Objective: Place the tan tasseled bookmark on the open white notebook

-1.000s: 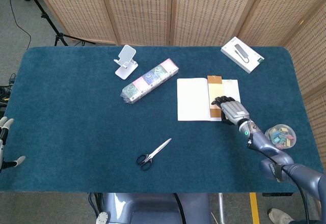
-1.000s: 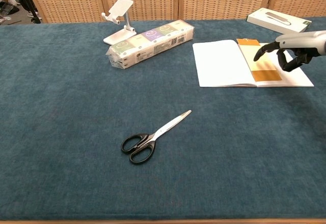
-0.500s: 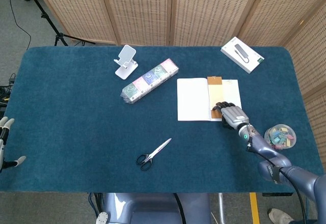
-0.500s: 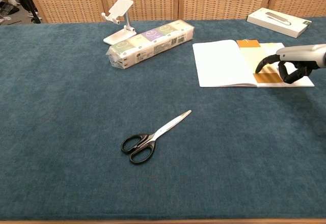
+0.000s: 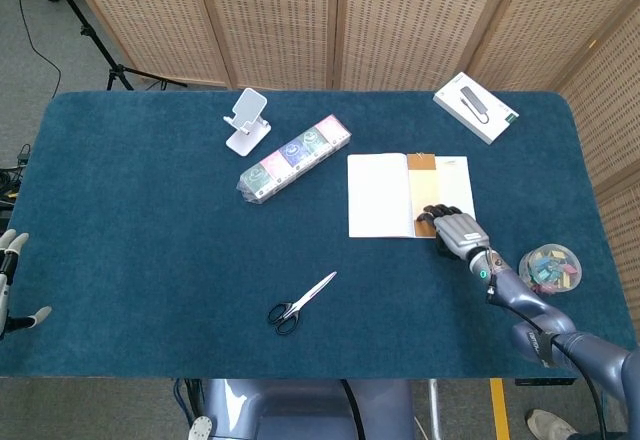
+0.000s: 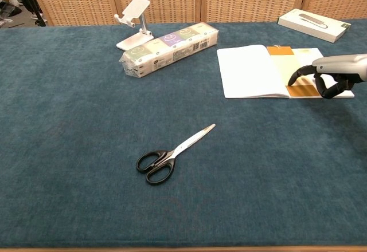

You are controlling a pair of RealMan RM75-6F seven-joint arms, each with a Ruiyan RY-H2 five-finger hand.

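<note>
The right hand (image 6: 331, 77) hovers low over the near right corner of the open white notebook (image 5: 380, 196), knuckles up, fingers curled downward and holding nothing. The tan tasseled bookmark (image 5: 422, 190) lies flat on the notebook's right page. The left hand (image 5: 12, 280) hovers over the table's left edge, fingers spread.

The right hand (image 5: 455, 230) has a silver-grey ribbed back and black fingers (image 6: 296, 75), with a small green light at the wrist. Its arm is glossy blue-grey. The left hand (image 5: 8, 278) shows dark fingers with pale grey tips.
</note>
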